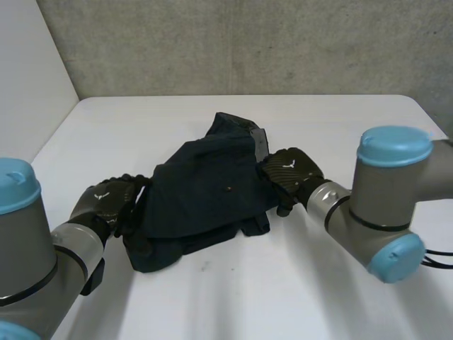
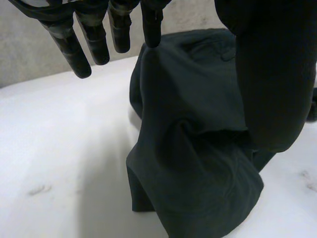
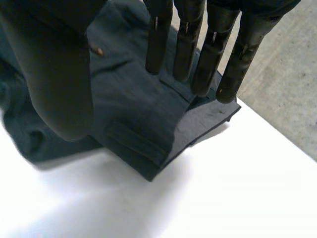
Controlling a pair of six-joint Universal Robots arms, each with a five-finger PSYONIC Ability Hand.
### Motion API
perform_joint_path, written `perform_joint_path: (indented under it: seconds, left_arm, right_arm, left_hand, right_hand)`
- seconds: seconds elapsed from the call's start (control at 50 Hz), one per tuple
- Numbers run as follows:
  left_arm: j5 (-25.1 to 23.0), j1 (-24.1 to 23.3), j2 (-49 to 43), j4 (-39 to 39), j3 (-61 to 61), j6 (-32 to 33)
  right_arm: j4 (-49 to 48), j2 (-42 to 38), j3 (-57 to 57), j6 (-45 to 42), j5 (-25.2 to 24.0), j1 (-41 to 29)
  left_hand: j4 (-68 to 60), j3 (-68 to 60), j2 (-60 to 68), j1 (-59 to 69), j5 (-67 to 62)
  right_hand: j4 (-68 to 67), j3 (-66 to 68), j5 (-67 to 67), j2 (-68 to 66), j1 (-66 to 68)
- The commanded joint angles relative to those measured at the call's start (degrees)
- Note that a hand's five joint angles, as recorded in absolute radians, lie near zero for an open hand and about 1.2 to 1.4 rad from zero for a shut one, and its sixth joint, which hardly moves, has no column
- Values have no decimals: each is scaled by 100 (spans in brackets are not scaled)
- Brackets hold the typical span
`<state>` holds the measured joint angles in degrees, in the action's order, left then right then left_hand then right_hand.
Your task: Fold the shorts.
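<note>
as shorts [image 1: 205, 195] lie between them, left hand [image 1: 106, 202] and right hand [image 1: 290, 170] move unclenched.

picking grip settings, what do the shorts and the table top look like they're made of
The shorts look like thin woven cloth, dark navy and matte. They crumple into soft folds and show flat stitched edges. The fibre itself cannot be told. The table looks like a hard, smooth white board, perhaps laminate, with a faint sheen and a few small scuffs.
</note>
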<state>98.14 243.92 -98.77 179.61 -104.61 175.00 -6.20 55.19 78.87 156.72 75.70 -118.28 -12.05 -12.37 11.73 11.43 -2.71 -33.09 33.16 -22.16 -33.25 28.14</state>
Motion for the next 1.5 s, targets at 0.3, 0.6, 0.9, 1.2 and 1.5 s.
perform_joint_path:
  seconds: [0.3, 0.6, 0.9, 1.2, 1.5]
  left_arm:
    - [223, 15, -1048, 328, 635, -238]
    - [188, -46, -961, 399, 1055, 129]
    - [-593, -152, 1077, -750, 3269, 3092]
    - [-1095, -90, 2011, -2035, 4687, 3110]
    - [-1130, -55, -308, -1676, 4098, 3101]
  right_arm:
    - [-724, -1440, -1014, -247, -29, -99]
    - [-689, -862, -1207, -203, -3, -38]
    - [443, 2601, -1268, 122, 32, -20]
    - [2008, 4483, -1620, 69, 76, 824]
    - [2133, 2324, -1189, 96, 120, 745]
  left_hand:
    - [-2604, -2572, 2636, 2667, -2538]
    - [-6795, -6763, 6827, 6857, -6729]
    - [-6795, -6763, 6827, 6857, -6729]
    - [-6795, -6763, 6827, 6857, -6729]
    - [-6795, -6763, 6827, 6857, -6729]
  right_hand:
    - [-946, 939, -1039, -930, 1441]
    - [-4691, 4684, -4784, -4675, 5186]
    - [-4691, 4684, -4784, -4675, 5186]
    - [-4691, 4684, -4784, -4675, 5186]
    - [-4691, 4684, -4784, -4675, 5186]
